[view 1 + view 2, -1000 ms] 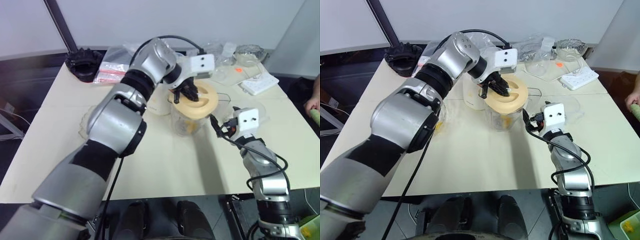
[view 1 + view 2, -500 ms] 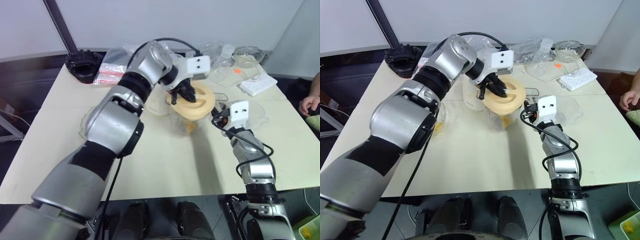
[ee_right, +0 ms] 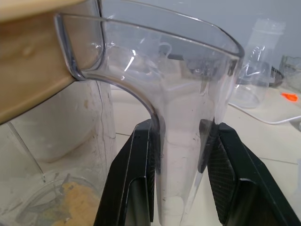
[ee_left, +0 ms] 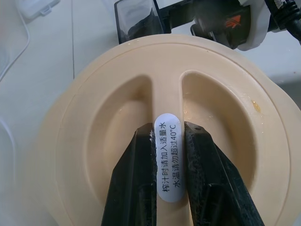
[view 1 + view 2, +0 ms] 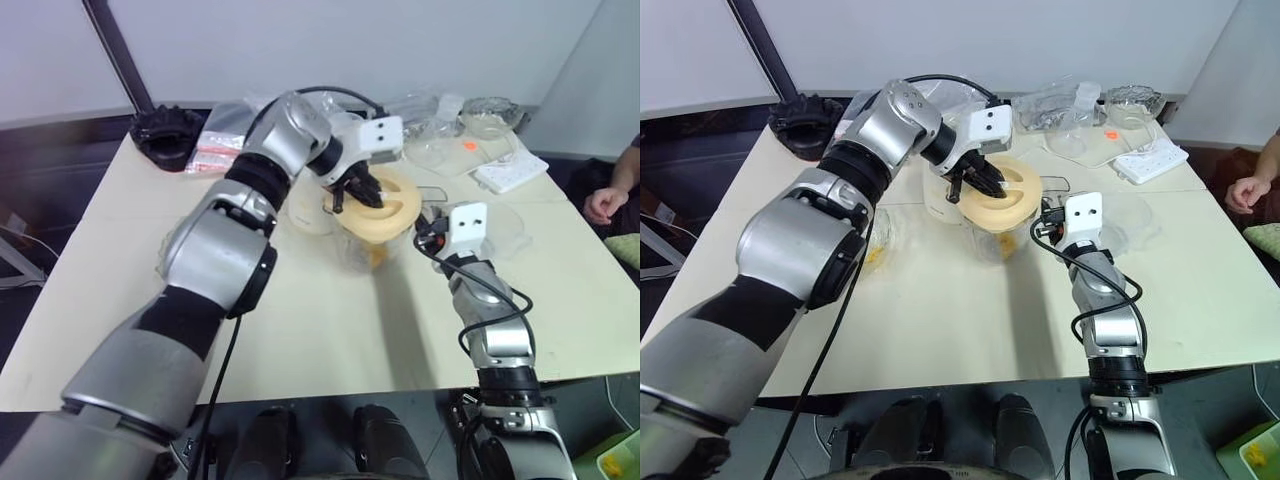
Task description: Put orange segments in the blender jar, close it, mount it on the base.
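Observation:
The clear blender jar (image 5: 362, 248) stands on the table with orange segments (image 3: 77, 197) at its bottom. A pale-orange round lid (image 5: 385, 208) lies tilted over its mouth. My left gripper (image 4: 168, 132) is shut on the lid's central ridge, which carries a white label. Level with the table, my right gripper (image 3: 181, 127) is shut on the jar's clear handle (image 3: 181, 165), one finger on each side. The cream-white base (image 5: 938, 195) stands just behind the jar, partly hidden by my left arm.
A scalloped clear bowl (image 5: 172, 250) sits at the left. A black object (image 5: 165, 130) and plastic bags (image 5: 215, 145) lie at the back left. Clear cups (image 5: 490, 112) and a white power strip (image 5: 510, 170) are at the back right. A person's hand (image 5: 605, 205) shows at the right edge.
My right gripper has come in from the right to the jar's handle and shut on it. The left gripper keeps its hold on the lid over the jar.

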`<state>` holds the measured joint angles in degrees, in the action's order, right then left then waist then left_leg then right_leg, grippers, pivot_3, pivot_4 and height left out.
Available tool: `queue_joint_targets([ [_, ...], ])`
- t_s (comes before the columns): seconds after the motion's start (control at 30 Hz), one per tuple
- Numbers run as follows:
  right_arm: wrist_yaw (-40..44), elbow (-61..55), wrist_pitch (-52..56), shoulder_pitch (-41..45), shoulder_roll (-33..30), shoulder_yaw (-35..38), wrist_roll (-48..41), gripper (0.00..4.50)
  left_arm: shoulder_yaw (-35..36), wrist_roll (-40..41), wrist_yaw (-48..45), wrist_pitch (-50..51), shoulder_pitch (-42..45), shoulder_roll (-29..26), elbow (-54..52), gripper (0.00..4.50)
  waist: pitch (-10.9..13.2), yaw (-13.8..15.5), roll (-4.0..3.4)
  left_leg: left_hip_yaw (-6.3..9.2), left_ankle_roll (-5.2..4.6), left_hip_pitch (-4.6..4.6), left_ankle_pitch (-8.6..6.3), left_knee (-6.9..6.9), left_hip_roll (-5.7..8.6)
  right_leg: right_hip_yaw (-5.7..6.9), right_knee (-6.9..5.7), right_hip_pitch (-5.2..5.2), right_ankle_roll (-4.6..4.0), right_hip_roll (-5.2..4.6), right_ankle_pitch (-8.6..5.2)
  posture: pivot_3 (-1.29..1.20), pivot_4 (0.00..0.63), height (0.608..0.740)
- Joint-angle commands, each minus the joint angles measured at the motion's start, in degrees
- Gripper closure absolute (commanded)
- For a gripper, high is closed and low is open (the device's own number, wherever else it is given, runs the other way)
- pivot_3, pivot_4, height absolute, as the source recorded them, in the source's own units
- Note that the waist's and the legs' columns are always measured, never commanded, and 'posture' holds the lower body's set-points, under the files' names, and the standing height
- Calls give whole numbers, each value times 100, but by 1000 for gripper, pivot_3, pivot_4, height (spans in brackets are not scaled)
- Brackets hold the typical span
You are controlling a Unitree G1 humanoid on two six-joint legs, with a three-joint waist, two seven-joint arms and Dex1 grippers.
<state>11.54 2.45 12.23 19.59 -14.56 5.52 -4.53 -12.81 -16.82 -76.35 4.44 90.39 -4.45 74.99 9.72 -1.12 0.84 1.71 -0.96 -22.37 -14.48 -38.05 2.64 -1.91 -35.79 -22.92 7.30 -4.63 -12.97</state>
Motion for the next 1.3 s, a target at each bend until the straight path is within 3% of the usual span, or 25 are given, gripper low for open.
queue_joint_targets([
  [0.03,82,-134,1,155,113,-315,93,3547,-163,-138,60,-46,-397,164,217,4283,-8,2,3,1,0,3,0,0,0,0,1,3,0,0,0,0,150,740],
  [0.17,131,-119,15,176,142,-310,124,3547,-235,-228,-44,-372,-484,144,178,4283,-30,3,5,4,0,6,0,2,0,3,9,10,0,0,0,0,150,740],
  [0.37,136,-101,42,171,163,-295,142,3547,-277,-301,231,139,-473,217,239,4283,-40,2,3,9,0,10,-1,4,-2,9,26,22,0,1,0,0,150,740],
  [0.67,67,-146,76,134,191,-250,160,3547,54,-65,1384,616,-809,402,204,4283,-78,44,-8,26,1,37,-2,6,-3,29,55,67,14,-4,-9,0,150,740],
  [0.87,97,-140,84,144,162,-225,167,3547,138,83,1416,985,-914,474,164,4283,-87,51,-14,31,3,41,-3,6,-3,36,61,73,17,-9,-13,0,150,740],
  [1.3,170,-31,55,204,104,-227,155,3547,-8,-33,1402,776,-986,426,111,4283,-114,50,-16,33,5,41,-5,11,-3,38,70,71,13,-15,-30,0,150,740],
])
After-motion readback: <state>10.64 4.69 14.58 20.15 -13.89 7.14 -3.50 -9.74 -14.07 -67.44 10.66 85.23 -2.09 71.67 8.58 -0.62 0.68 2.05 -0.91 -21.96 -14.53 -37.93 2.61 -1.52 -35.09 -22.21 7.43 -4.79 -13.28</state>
